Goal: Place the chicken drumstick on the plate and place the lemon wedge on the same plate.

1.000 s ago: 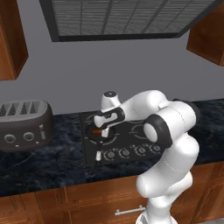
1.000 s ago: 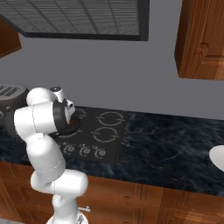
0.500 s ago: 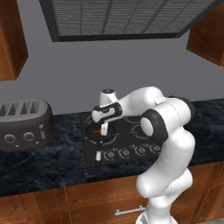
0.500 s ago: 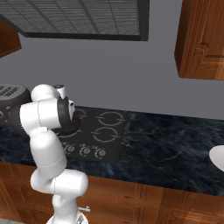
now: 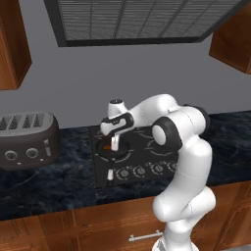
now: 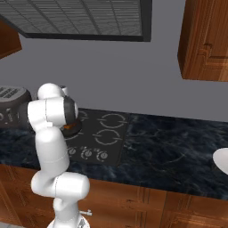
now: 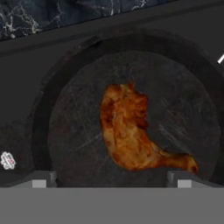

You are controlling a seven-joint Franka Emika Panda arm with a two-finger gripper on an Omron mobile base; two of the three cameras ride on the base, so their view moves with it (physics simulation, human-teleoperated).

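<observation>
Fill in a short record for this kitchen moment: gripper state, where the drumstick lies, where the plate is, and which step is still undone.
gripper: open, above the drumstick, holding nothing
chicken drumstick: lying in a dark round pan on the stove
plate: far right on the counter, nothing seen on it
toaster: left of the stove
step undone: drumstick not yet picked up

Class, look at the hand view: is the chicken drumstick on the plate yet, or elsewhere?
Elsewhere: the chicken drumstick lies in a dark round pan on the stove.
</observation>
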